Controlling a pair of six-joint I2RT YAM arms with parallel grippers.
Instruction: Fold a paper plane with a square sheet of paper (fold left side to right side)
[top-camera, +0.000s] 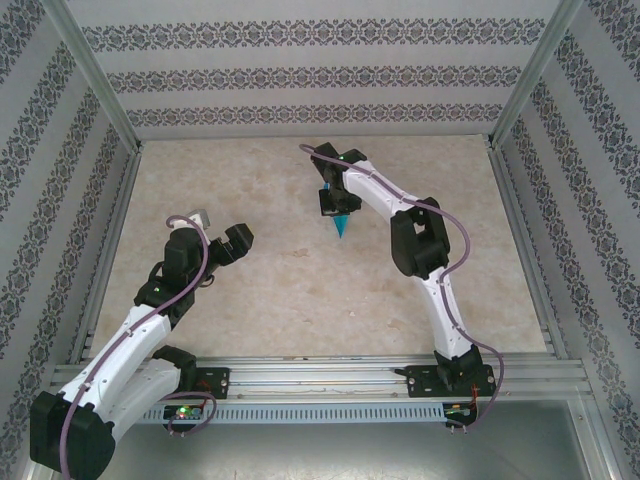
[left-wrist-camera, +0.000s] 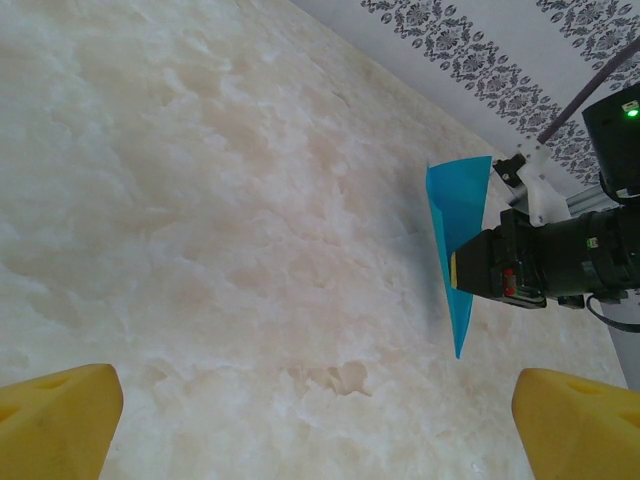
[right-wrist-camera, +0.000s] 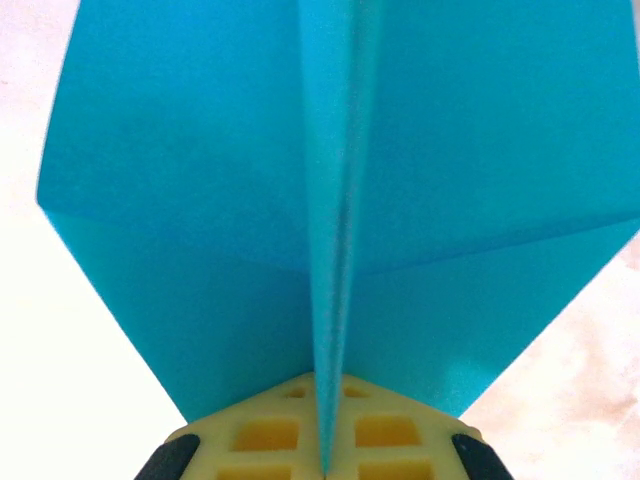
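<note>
While the right arm bends in from the lower right of the top view, its pincer (top-camera: 337, 205) sits a little above the middle of the frame, pressed together on the paper plane (top-camera: 342, 229). The turquoise dart hangs below the pincer with its narrow tip pointing toward the bottom of the frame, over the pale marbled surface (top-camera: 300, 300).

From the left wrist camera the paper plane (left-wrist-camera: 458, 215) stands at the right of the frame, wide end up and point down, with the right pincer (left-wrist-camera: 478, 272) reaching in from the right edge and pinching it about halfway along. Whether the tip touches the surface (left-wrist-camera: 220, 200) cannot be told.

Seen from the right wrist camera, the paper plane (right-wrist-camera: 200, 180) spreads a wing to each side of an upright centre crease. That crease runs down into the seam between the two yellow pads (right-wrist-camera: 262, 436) of the right pincer (right-wrist-camera: 325, 445) at the bottom centre.

At the left of the top view, the left pincer (top-camera: 218, 232) is spread wide and holds nothing, well apart from the plane. In its own camera the left pincer (left-wrist-camera: 320, 430) shows a yellow fingertip (left-wrist-camera: 55, 420) in each lower corner, with bare surface between them.
</note>
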